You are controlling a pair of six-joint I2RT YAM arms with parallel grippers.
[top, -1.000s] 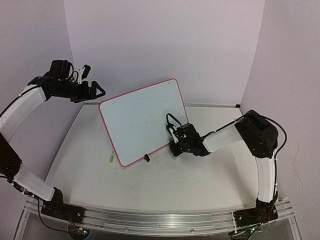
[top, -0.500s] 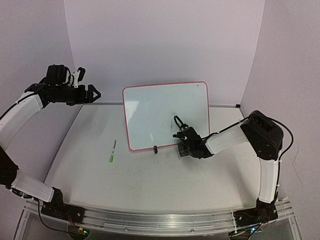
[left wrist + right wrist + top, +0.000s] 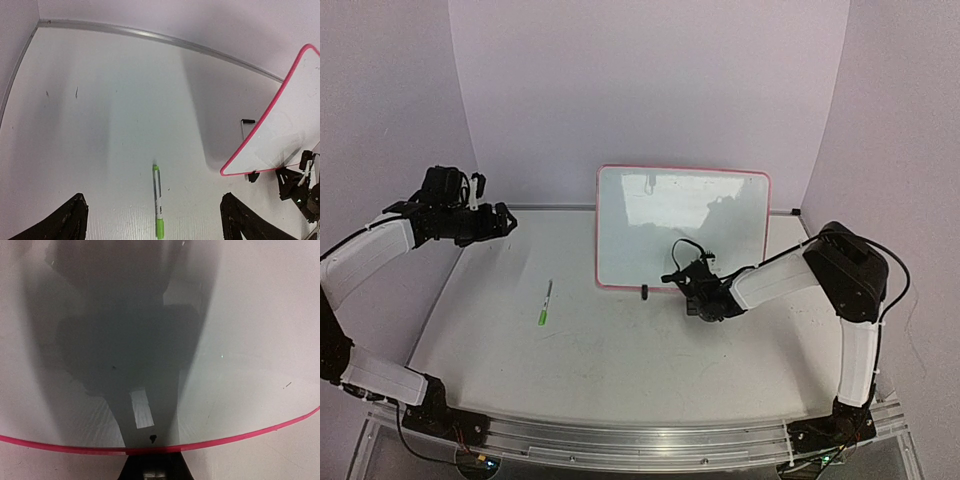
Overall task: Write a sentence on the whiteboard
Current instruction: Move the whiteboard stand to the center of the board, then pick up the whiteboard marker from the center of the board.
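The whiteboard (image 3: 680, 225) stands upright at the far middle of the table (image 3: 620, 360). The right gripper (image 3: 694, 286) pinches its lower rim with its fingers pressed together. The left gripper (image 3: 507, 219) hovers far left with its fingers spread, and a green marker (image 3: 546, 303) lies nearer.

White whiteboard (image 3: 680, 225), red-pink rim, black clip foot (image 3: 643, 292); left of whiteboard, white marker (image 3: 546, 302) with lime-green ends.
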